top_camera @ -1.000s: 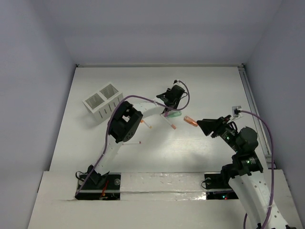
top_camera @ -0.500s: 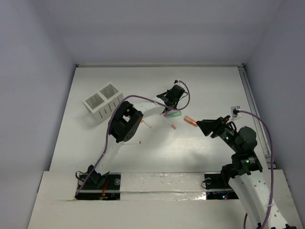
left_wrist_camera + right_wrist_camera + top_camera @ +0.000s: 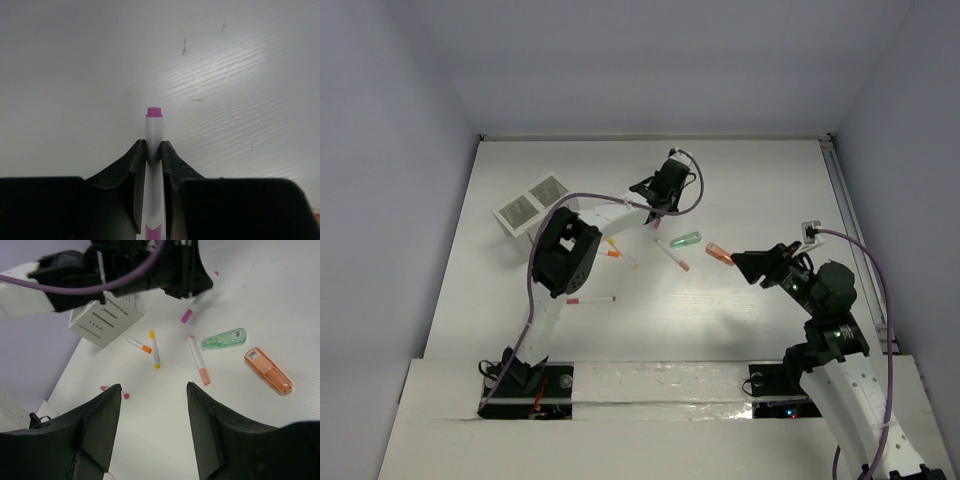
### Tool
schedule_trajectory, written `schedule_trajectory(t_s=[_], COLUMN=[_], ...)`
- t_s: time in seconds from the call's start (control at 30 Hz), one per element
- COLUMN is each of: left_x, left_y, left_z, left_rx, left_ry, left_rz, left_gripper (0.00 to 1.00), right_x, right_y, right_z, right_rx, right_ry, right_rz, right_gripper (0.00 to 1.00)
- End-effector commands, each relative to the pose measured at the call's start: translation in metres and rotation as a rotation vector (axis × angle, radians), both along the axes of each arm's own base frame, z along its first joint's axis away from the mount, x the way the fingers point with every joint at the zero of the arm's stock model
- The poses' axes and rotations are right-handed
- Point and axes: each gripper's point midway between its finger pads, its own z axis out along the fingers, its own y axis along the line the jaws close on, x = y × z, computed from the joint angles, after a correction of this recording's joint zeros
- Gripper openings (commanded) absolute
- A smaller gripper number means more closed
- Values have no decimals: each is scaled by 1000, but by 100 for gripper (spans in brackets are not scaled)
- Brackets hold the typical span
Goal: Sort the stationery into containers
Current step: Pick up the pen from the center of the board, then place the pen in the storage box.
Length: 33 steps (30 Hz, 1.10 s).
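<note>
My left gripper (image 3: 154, 145) is shut on a thin white pen with a pink cap (image 3: 154, 127) and holds it above the table at the middle back (image 3: 658, 208). The pen's pink cap hangs below the gripper in the right wrist view (image 3: 186, 316). The white two-compartment box (image 3: 533, 200) stands to its left, partly behind my left arm. A green capsule (image 3: 686, 240), an orange capsule (image 3: 720, 253) and a salmon-capped pen (image 3: 672, 256) lie mid-table. My right gripper (image 3: 735, 262) is open and empty, just right of the orange capsule.
A yellow-capped pen (image 3: 154, 349) and an orange-capped pen (image 3: 138, 345) lie side by side near the box (image 3: 102, 320). A pink-ended pen (image 3: 590, 299) lies nearer the front, beside my left arm's elbow. White walls enclose the table.
My left gripper has risen with the pink-capped pen and moved back and left, toward the box. Its elbow swung left, uncovering the pens beneath. The right arm has barely moved.
</note>
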Motion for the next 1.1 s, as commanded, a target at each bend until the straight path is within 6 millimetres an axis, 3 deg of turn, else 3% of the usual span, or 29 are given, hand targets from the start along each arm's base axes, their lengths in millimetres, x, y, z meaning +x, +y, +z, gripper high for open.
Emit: schedule_trajectory(t_s=[0.0, 0.03, 0.1, 0.13, 0.2, 0.23, 0.27, 0.3, 0.37, 0.4, 0.43, 0.5, 0.53, 0.57, 0.67, 0.77, 0.87, 1.07], left_x=[11, 10, 13, 10, 16, 13, 13, 20, 20, 19, 22, 12, 12, 6, -2, -6, -11, -17], left_y=[2, 10, 25, 36, 69, 87, 103, 134, 173, 190, 219, 249, 273, 287, 333, 364, 382, 396], left_z=[135, 160, 181, 205, 216, 237, 232, 239, 258, 253, 254, 258, 259, 270, 257, 253, 231, 204], left_rx=[-186, -220, -274, -308, -320, -348, -343, -343, -387, -379, -367, -360, -346, -353, -313, -276, -225, -172], left_ry=[-217, -247, -289, -325, -350, -388, -395, -422, -468, -464, -480, -510, -527, -564, -575, -601, -578, -555], left_rz=[15, 28, 59, 72, 139, 175, 207, 275, 358, 393, 460, 514, 565, 591, 688, 755, 809, 868], left_gripper=[0, 0, 0, 0, 0, 0, 0, 0, 0, 0, 0, 0, 0, 0, 0, 0, 0, 0], right_x=[1, 1, 2, 3, 2, 2, 1, 1, 2, 1, 1, 0, 1, 2, 3, 1, 2, 2], right_y=[1, 1, 2, 1, 2, 2, 3, 3, 3, 4, 5, 7, 6, 5, 5, 7, 5, 5], right_z=[16, 16, 22, 23, 24, 24, 26, 25, 24, 25, 23, 23, 23, 23, 22, 20, 21, 20], right_rx=[5, 7, 7, 5, 7, 10, 13, 15, 18, 25, 28, 26, 22, 18, 19, 18, 9, 11], right_ry=[-49, -50, -80, -80, -87, -89, -97, -96, -98, -98, -96, -102, -102, -105, -109, -103, -109, -110], right_rz=[10, 13, 14, 11, 14, 17, 25, 25, 23, 28, 35, 46, 43, 37, 34, 48, 36, 39], right_gripper=[60, 60, 60, 60, 60, 60, 60, 60, 60, 60, 60, 60, 60, 60, 60, 60, 60, 60])
